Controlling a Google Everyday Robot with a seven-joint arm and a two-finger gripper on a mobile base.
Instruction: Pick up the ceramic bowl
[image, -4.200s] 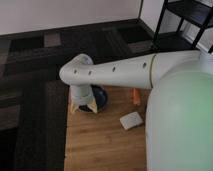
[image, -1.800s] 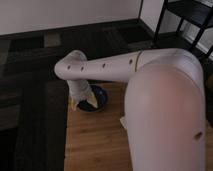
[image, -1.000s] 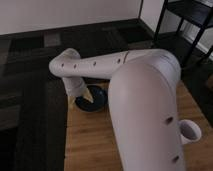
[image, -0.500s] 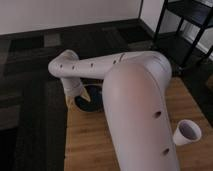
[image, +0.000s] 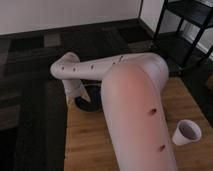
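Note:
The ceramic bowl (image: 91, 103), dark and glossy, sits at the far left corner of the wooden table (image: 85, 145). Part of it is hidden behind my white arm (image: 135, 110). My gripper (image: 75, 96) reaches down from the bent wrist to the bowl's left rim. The arm crosses the middle of the view and covers the bowl's right side.
A white tapered cup (image: 187, 132) stands on the table at the right. A black metal shelf (image: 185, 25) stands on the floor at the back right. Dark carpet (image: 30, 65) lies beyond the table's left and far edges.
The wrist has stayed at the bowl's left rim. The upper arm has shifted left in the view, and the cup has stayed in place.

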